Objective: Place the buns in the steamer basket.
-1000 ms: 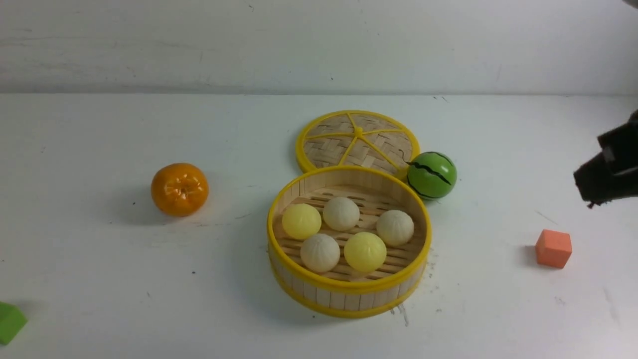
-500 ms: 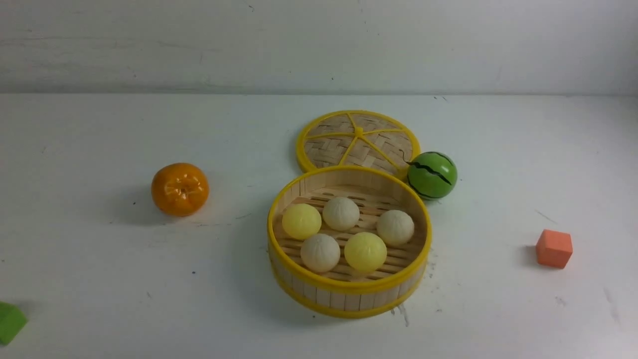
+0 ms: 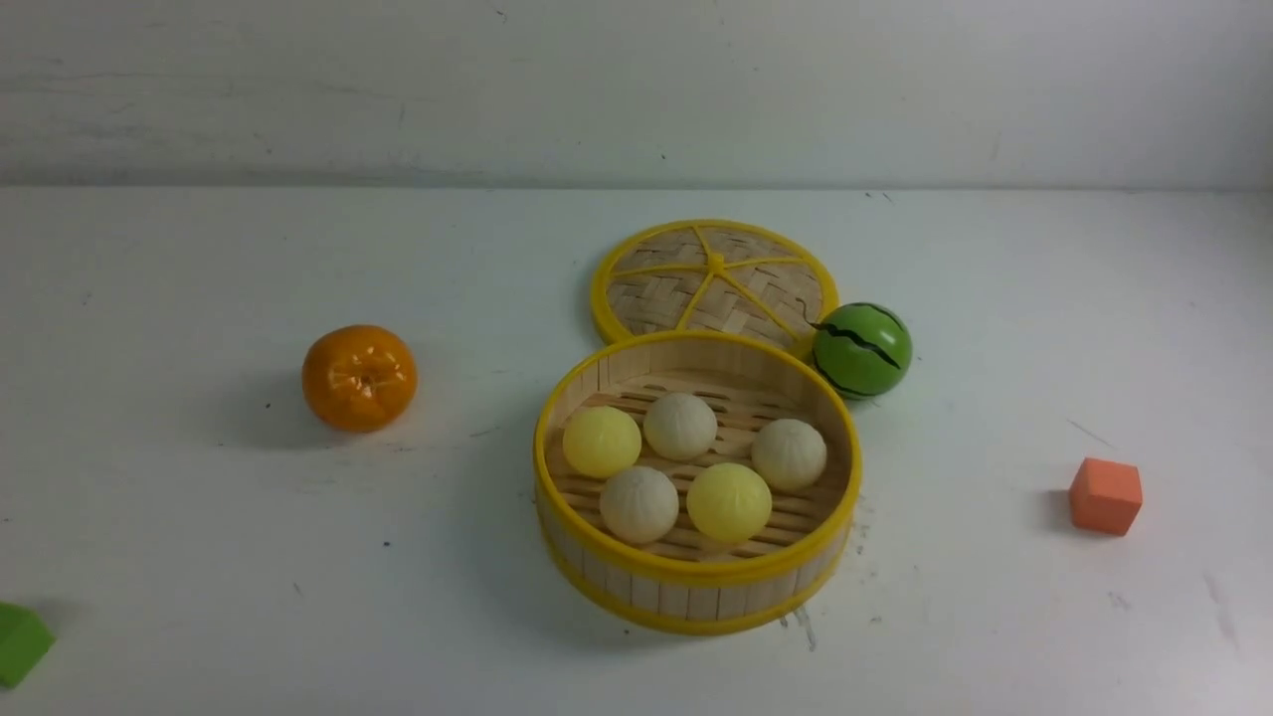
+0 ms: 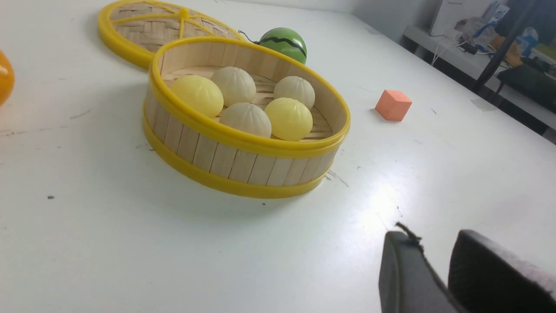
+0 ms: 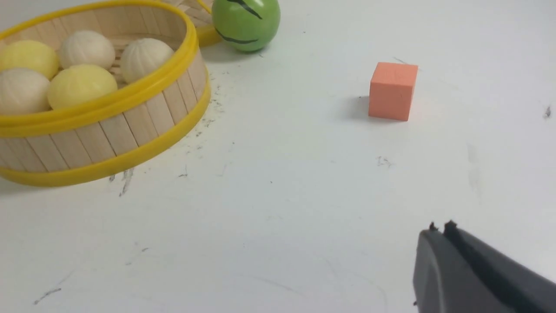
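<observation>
White scuffed table [image 3: 199, 597], pale wall [image 3: 636, 89] behind, cluttered side bench [image 4: 486, 48], even light

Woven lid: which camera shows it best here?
The front view: the woven lid shows nearly whole, only its near edge hidden behind the steamer basket. The left wrist view shows part of it, cut by the frame. The right wrist view catches just a sliver beside the watermelon ball.

The left gripper [image 4: 428, 243] has thick, dark grey, matte fingers with rounded tips, one frayed. The right gripper [image 5: 438, 228] has similar dark grey fingers with ragged tips.
</observation>
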You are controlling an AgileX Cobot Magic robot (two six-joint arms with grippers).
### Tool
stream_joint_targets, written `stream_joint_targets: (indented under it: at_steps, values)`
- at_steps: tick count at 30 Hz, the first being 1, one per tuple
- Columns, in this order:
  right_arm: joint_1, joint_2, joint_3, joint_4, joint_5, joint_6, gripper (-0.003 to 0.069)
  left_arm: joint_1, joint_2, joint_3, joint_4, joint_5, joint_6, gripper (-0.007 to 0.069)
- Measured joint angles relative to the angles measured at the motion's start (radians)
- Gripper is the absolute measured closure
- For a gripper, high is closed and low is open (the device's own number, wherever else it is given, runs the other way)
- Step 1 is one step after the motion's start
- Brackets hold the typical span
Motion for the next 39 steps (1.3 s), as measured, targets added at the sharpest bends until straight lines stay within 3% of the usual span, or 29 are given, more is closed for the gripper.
stream_joint_targets:
  at_steps: [16, 20, 22, 23, 24, 27, 32, 39]
  values:
    - [0.000, 0.000, 0.000, 0.002, 0.001, 0.000, 0.0666, 0.007, -0.006, 0.000, 0.021, -0.021, 0.018, 0.0452]
    - [0.000, 0.000, 0.000, 0.002, 0.001, 0.000, 0.0663, 0.161, -0.062, 0.000, 0.018, -0.007, 0.014, 0.0508]
    - [0.000, 0.000, 0.000, 0.002, 0.001, 0.000, 0.0660, 0.310, -0.107, 0.000, 0.013, 0.044, 0.007, 0.0582]
    - [0.000, 0.000, 0.000, 0.002, 0.001, 0.000, 0.0659, 0.310, -0.112, 0.000, 0.012, 0.044, 0.007, 0.0590]
    - [0.000, 0.000, 0.000, 0.002, 0.001, 0.000, 0.0658, 0.416, -0.152, 0.002, 0.012, 0.097, 0.007, 0.0638]
    - [0.000, 0.000, 0.000, 0.002, 0.001, 0.000, 0.0657, 0.541, -0.227, 0.036, 0.014, 0.173, 0.007, 0.0638]
    - [0.000, -0.001, 0.000, 0.002, 0.002, 0.000, 0.0656, 0.590, -0.249, 0.117, -0.022, 0.301, -0.015, 0.0638]
    - [0.000, -0.001, 0.000, 0.003, 0.002, 0.000, 0.0655, 0.591, -0.249, 0.120, -0.039, 0.301, -0.029, 0.0638]
